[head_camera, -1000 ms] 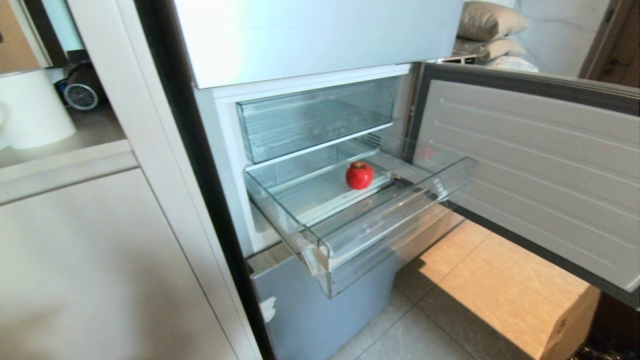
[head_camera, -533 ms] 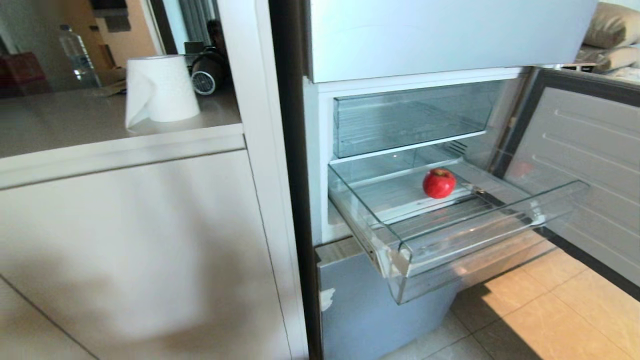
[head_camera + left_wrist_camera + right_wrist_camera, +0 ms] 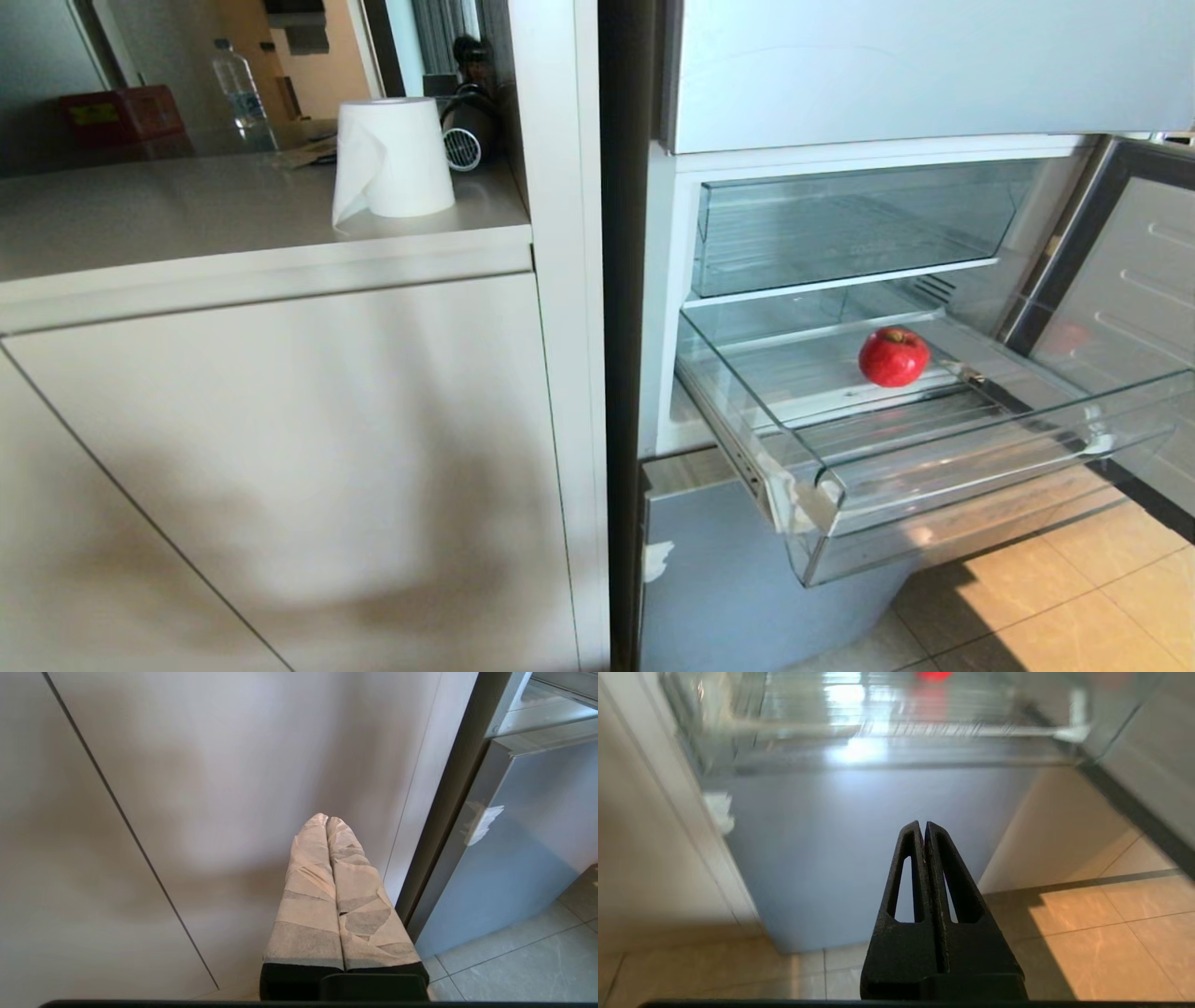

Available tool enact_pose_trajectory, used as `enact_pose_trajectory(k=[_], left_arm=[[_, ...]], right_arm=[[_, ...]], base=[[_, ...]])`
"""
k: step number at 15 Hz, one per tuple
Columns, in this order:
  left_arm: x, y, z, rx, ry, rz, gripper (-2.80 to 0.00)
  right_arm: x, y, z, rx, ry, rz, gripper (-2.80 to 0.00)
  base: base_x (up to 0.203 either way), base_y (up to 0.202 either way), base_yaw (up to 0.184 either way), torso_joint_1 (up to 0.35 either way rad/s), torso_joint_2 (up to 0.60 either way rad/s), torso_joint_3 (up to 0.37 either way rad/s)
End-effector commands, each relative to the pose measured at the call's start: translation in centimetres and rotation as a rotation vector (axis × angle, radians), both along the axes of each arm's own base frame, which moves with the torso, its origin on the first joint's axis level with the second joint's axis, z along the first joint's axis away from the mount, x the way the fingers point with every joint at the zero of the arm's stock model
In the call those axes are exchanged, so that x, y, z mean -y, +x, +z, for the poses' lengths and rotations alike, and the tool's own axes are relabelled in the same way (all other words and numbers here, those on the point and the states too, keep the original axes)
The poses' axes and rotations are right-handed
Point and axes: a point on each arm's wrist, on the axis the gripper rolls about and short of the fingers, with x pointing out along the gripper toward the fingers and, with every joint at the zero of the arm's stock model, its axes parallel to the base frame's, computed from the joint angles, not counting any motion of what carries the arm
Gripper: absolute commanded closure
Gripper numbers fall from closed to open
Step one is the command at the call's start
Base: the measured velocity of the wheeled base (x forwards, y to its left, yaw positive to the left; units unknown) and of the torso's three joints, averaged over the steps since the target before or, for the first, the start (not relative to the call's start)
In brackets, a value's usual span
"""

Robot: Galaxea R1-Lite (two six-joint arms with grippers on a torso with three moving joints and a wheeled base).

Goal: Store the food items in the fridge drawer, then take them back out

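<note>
One red toy food (image 3: 893, 357) sits on the ribbed floor of the pulled-out fridge drawer (image 3: 980, 467) — near its back. The left gripper (image 3: 326, 820), tape-wrapped, is clenched empty before a pale cabinet door (image 3: 210, 788). The right gripper (image 3: 923, 826), clenched and empty too, hangs low below the drawer — facing the grey lower fridge panel (image 3: 878, 835).

fridge drawer (image 3: 934, 485): right end cut off | red food item (image 3: 934, 675): blurred, cropped at edge
</note>
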Motion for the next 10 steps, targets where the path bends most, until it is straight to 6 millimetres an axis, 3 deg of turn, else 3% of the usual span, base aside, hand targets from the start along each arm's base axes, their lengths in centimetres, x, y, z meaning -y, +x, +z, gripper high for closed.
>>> enact_pose_trajectory(k=[1, 3, 7, 10], left_arm=[[0.0, 0.0, 0.0, 0.0, 0.0, -0.001, 0.0], [0.0, 0.0, 0.0, 0.0, 0.0, 0.0, 0.0], [0.0, 0.0, 0.0, 0.0, 0.0, 0.0, 0.0], [0.0, 0.0, 0.0, 0.0, 0.0, 0.0, 0.0]], right_arm=[[0.0, 2.0, 2.2, -0.081, 0.005, -0.002, 0.0], [0.0, 4.8, 6.2, -0.108, 0.032, -0.022, 0.0], [0.1, 14.4, 16.2, -0.134, 0.07, -0.053, 0.0], [0.3, 22.4, 19.7, -0.204, 0.094, -0.075, 0.0]], base=[[0.0, 0.0, 0.0, 0.0, 0.0, 0.0], [0.0, 0.0, 0.0, 0.0, 0.0, 0.0], [0.0, 0.0, 0.0, 0.0, 0.0, 0.0], [0.0, 0.0, 0.0, 0.0, 0.0, 0.0]])
